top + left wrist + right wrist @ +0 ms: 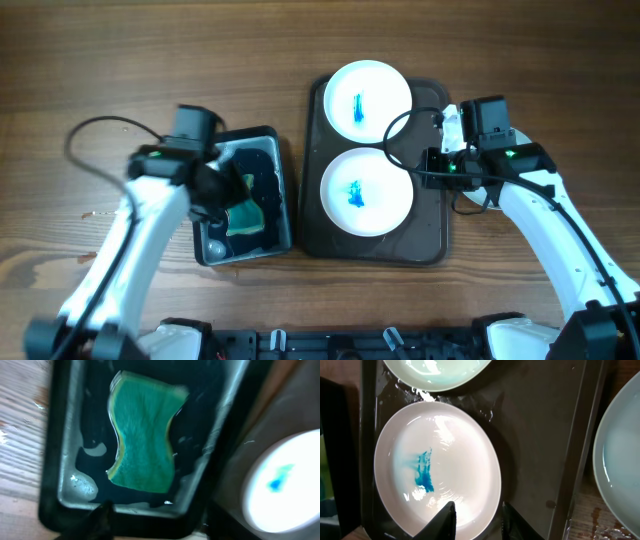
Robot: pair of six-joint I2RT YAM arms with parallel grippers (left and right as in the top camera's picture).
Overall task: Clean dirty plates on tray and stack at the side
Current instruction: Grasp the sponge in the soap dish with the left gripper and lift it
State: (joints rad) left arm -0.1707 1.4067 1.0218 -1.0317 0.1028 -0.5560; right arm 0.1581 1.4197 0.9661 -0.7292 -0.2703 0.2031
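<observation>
The tray lies in the middle of the wooden table with its long side running far to near, and two of the plates sit on it in a line. The far plate and the near plate almost touch at their rims, and each has a blue smear at its centre. A third plate rests on the table just right of the tray's right rim. Only part of it shows, pale and glossy, and from above the right arm covers most of it. The right gripper hangs over the near-right rim of the near plate. Its two fingers are spread apart, the plate's edge shows in the gap between them, and they grip nothing. Water beads glisten on the tray floor between the two plates. Left of the tray, just beside it, stands a smaller black tub with shallow puddles on its bottom and a green sponge lying flat in it. The left gripper is over this tub, near the sponge. From its own camera only a blurred dark shape shows at the lower edge, so I cannot tell how far it is open, but it does not touch the sponge.
</observation>
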